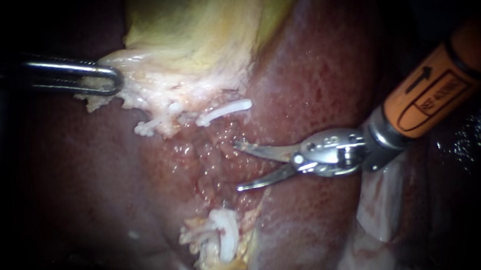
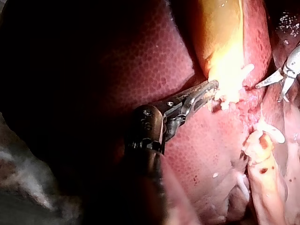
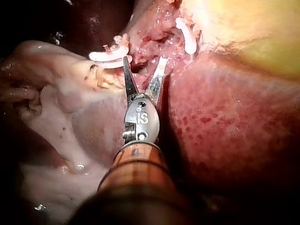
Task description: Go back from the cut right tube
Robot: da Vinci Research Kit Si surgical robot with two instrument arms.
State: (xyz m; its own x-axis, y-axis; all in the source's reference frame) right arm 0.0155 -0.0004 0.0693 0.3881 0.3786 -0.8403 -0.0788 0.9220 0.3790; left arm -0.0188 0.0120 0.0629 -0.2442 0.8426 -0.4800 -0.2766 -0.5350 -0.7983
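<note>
right tool (image 1: 237, 167) wide open (empty), tips pointing left below level clip (image 1: 224, 113), left tool (image 1: 116, 81) clamping gallbladder (image 1: 191, 33)

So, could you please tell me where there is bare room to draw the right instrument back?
Free: the bare liver right of the raw bed, beside the right instrument, and the dark liver below the left instrument gripping the gallbladder. Crowded: between the upper clips and the lower clipped stump, where the right instrument's open jaws sit.

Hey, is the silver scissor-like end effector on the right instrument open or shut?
Open. The orange-sleeved right instrument shows a clear gap between its two silver blades, nothing gripped.
</note>
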